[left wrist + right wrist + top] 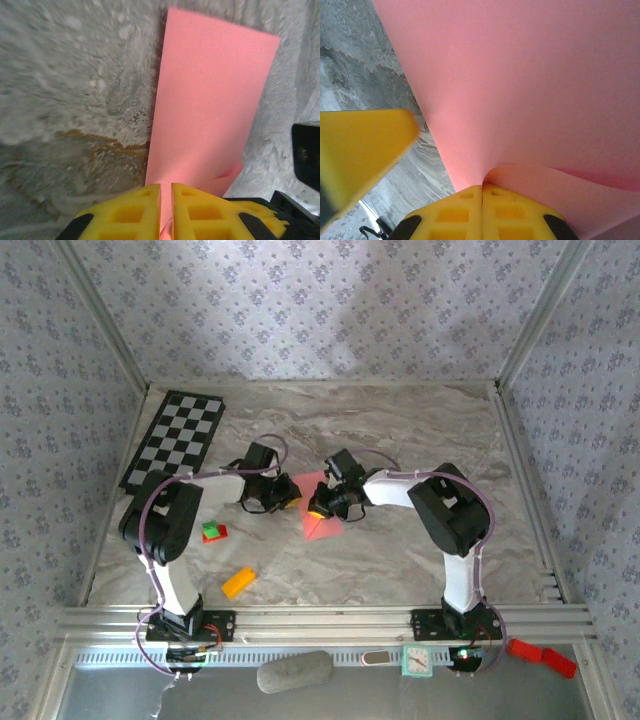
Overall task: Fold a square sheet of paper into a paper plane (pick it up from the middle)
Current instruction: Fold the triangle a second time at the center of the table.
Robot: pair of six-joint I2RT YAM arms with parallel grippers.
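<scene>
- Nearest, on the rail on the near side of the square sheet of paper (325,527), are a grey lump (295,672), a small dial-faced thing (417,660) with markings too small to read, and a red piece (541,657).
- An orange block (238,582) lies nearer than the sheet and to its left. A red-and-green block (214,532) sits further left of the sheet, well apart from it.
- The sheet is on the marble table (420,430), between the left gripper (293,498) and the right gripper (318,510). From above they hide its middle, and a diagonal fold line shows at its near end.
- Left gripper (166,210): the yellow fingers are nearly together, over the sheet's (210,100) left edge. Pink shows in the slit between them.
- Right gripper (482,212): the fingers are pressed together on a raised pucker of the sheet (520,75), which runs off the frame. A blurred yellow shape (360,150) sits left of the sheet.
- Farthest, beyond the sheet to its left, is a checkerboard (175,440).
</scene>
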